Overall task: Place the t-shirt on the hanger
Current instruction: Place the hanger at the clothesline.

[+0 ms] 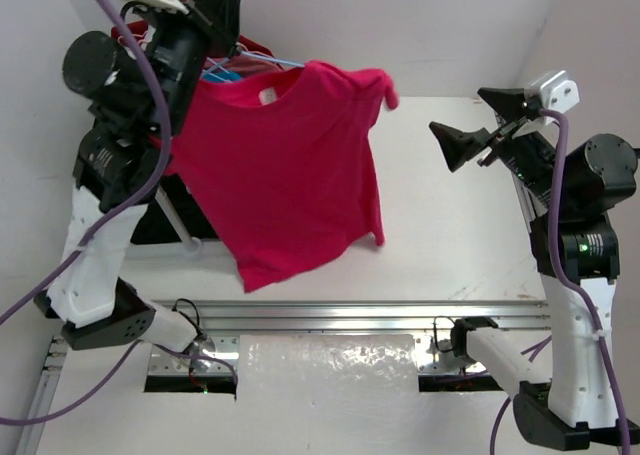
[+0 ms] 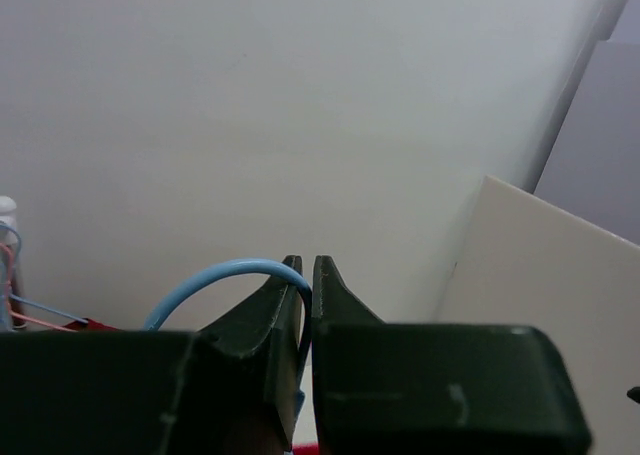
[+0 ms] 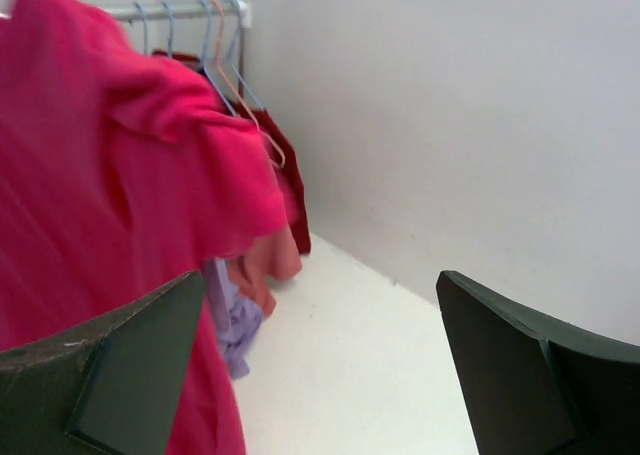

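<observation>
The magenta-red t-shirt [image 1: 290, 165] hangs in the air on the light-blue hanger [image 1: 262, 59], its white neck label near the top and its hem just above the table. My left gripper [image 1: 228, 37] is raised at the back left. In the left wrist view it [image 2: 308, 270] is shut on the hanger's curved blue hook [image 2: 215, 273]. My right gripper [image 1: 458, 112] is open and empty, apart from the shirt on its left side. In the right wrist view it [image 3: 320, 275] has wide jaws and the t-shirt [image 3: 90, 175] fills the left.
A clothes rack [image 3: 180, 10] with several blue and pink wire hangers stands at the back left. A dark red shirt [image 3: 295, 190], a salmon shirt [image 3: 270, 260] and a lavender cloth [image 3: 235, 325] hang there. Its pole [image 1: 175, 220] stands behind my left arm. White walls close the back.
</observation>
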`<act>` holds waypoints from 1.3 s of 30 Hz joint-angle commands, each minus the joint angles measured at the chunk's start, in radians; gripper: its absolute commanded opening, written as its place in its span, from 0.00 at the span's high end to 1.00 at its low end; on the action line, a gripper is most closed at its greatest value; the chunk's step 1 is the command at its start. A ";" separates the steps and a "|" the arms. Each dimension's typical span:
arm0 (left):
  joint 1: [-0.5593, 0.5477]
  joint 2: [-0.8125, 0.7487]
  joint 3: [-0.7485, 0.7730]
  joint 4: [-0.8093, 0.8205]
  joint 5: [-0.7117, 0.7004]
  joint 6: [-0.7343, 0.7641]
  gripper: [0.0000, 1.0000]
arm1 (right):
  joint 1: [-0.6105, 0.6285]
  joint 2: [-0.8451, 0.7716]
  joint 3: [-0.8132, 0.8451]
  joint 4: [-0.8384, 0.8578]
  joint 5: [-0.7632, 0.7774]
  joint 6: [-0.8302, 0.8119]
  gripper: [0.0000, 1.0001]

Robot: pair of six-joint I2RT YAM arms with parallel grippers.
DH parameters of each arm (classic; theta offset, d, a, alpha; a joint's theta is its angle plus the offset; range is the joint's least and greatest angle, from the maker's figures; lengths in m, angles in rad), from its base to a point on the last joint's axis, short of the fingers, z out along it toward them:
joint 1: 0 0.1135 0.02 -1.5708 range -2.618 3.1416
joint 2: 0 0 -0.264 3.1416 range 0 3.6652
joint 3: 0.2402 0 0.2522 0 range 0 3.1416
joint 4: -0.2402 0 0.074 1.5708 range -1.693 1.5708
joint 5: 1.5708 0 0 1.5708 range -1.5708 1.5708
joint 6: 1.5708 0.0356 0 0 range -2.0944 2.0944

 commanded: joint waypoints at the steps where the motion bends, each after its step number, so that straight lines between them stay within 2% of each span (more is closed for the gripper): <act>1: 0.001 0.016 -0.022 0.015 0.027 0.059 1.00 | -0.001 0.024 0.008 -0.086 0.049 0.038 0.01; 3: 0.001 0.054 0.085 -0.168 0.073 0.028 1.00 | -0.001 0.077 0.083 -0.228 0.025 0.053 0.01; 4: 0.002 -0.003 0.102 -0.192 0.140 0.022 1.00 | -0.001 0.090 0.091 -0.260 0.019 0.061 0.01; 6: 0.002 -0.160 -0.284 0.144 0.097 0.025 1.00 | -0.002 0.049 0.006 -0.220 0.029 0.114 0.01; 7: 0.002 -0.221 -0.412 0.296 0.037 0.010 1.00 | -0.002 0.024 -0.040 -0.186 0.031 0.131 0.01; 8: 0.004 -0.167 -0.367 0.205 0.036 0.008 1.00 | -0.002 0.004 -0.110 -0.137 -0.016 0.153 0.01; 9: 0.002 -0.085 -0.247 0.070 0.112 0.008 1.00 | -0.004 -0.020 -0.142 -0.118 -0.067 0.189 0.01; 10: 0.002 0.077 -0.132 -0.165 0.160 -0.028 1.00 | -0.004 -0.020 -0.177 -0.100 -0.134 0.211 0.01; 11: 0.001 0.124 -0.021 -0.228 0.208 -0.045 1.00 | -0.004 -0.014 -0.185 -0.083 -0.252 0.264 0.01; 12: 0.001 0.095 -0.041 -0.182 0.287 -0.076 1.00 | -0.005 -0.005 -0.199 -0.059 -0.326 0.300 0.01; 13: 0.001 -0.077 -0.253 -0.076 0.250 -0.119 1.00 | -0.013 -0.014 -0.255 0.072 -0.576 0.358 0.01; 14: 0.002 -0.173 -0.408 0.075 0.180 -0.136 1.00 | -0.014 -0.023 -0.283 0.154 -0.701 0.389 0.01; 15: 0.005 -0.253 -0.525 0.300 0.085 -0.148 1.00 | -0.018 -0.042 -0.316 0.213 -0.772 0.404 0.01; 16: 0.007 -0.293 -0.586 0.314 -0.025 -0.150 1.00 | -0.019 -0.065 -0.305 0.093 -0.761 0.353 0.01; 17: 0.007 -0.300 -0.533 0.270 -0.119 -0.136 1.00 | -0.021 -0.086 -0.288 -0.014 -0.506 0.176 0.01; 18: 0.007 -0.265 -0.469 0.148 -0.219 -0.096 1.00 | -0.019 -0.107 -0.283 -0.068 -0.391 0.141 0.01; 19: 0.007 -0.243 -0.362 0.105 -0.214 -0.078 1.00 | -0.021 -0.106 -0.280 -0.149 -0.213 0.098 0.01; 20: 0.008 -0.217 -0.315 0.055 -0.177 -0.067 1.00 | -0.019 -0.099 -0.278 -0.167 -0.210 0.099 0.01; 21: 0.007 -0.182 -0.278 -0.021 -0.078 -0.071 1.00 | -0.019 -0.077 -0.280 -0.169 -0.249 0.101 0.01; 23: 0.007 -0.206 -0.262 -0.023 0.011 -0.084 1.00 | -0.019 -0.063 -0.327 -0.044 -0.433 0.188 0.01; 25: 0.007 -0.239 -0.319 0.043 0.058 -0.105 1.00 | -0.019 -0.049 -0.376 0.065 -0.460 0.222 0.02; 31: 0.007 -0.219 -0.290 0.014 0.112 -0.082 1.00 | -0.019 -0.083 -0.344 0.115 -0.560 0.185 0.01; 36: 0.007 -0.191 -0.359 0.015 0.127 -0.059 1.00 | -0.019 -0.094 -0.193 -0.079 -0.552 0.040 0.02; 39: 0.007 -0.180 -0.399 0.027 0.159 -0.052 1.00 | -0.019 -0.065 -0.148 -0.141 -0.609 0.033 0.10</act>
